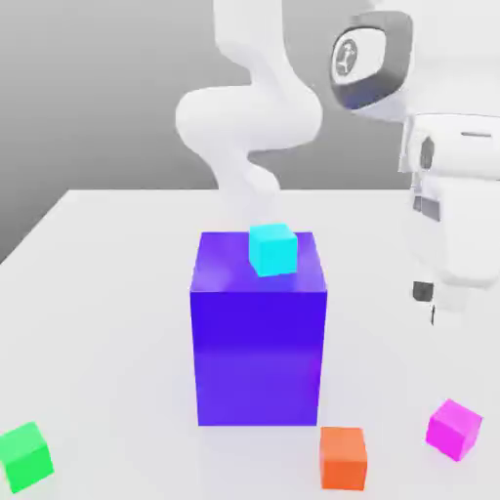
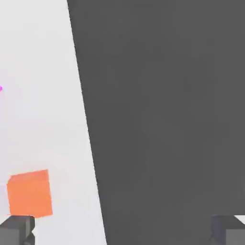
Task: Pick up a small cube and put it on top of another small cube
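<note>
Exterior view. Gripper at the right, a little below mid-height, fingers pointing down over the pale table. State: spread wide, nothing between the fingers. Hand view agrees: fingertips well apart from each other.

Magenta cube: lower right of the exterior view, on the table. Lies below the gripper in the frame and slightly farther toward the exterior view's right; apart from it, not touching. Turned at an angle, one corner toward the camera. Hand view catches a mere speck of magenta at the picture's edge, outside the space between the fingers.

Orange cube: on the table, bottom of frame, right of centre, between the big blue-purple block and the magenta cube, touching neither as far as can be told.

Big block upright at centre. Cyan cube on its top face, toward the exterior view's right. Green cube at lower left, near the frame edge, angled.

White arm fills much of the upper right; more white segments at upper middle, behind the block.
</note>
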Controlling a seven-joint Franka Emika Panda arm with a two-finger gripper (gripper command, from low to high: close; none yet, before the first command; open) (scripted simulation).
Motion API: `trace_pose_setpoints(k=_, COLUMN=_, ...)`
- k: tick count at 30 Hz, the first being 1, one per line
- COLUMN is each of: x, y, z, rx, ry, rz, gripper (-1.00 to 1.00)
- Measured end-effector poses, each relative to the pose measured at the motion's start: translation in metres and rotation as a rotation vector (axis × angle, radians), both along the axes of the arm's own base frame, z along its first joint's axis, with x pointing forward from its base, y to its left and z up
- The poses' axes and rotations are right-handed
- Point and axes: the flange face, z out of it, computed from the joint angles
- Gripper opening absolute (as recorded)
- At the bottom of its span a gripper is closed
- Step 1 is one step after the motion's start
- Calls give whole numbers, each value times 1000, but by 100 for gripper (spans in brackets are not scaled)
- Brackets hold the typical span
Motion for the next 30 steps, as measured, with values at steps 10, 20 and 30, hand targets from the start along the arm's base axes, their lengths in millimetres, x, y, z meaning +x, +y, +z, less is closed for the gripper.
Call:
trace_pose_setpoints(k=10, x=-58, y=67, z=-145, rx=-17, ry=238, rz=637, gripper=0)
trace_pose_setpoints(k=20, x=-63, y=70, z=-204, rx=-15, ry=250, rz=665, gripper=-100)
trace_pose_setpoints(k=30, x=-17, y=9, z=-135, rx=16, ry=249, rz=399, gripper=-100)
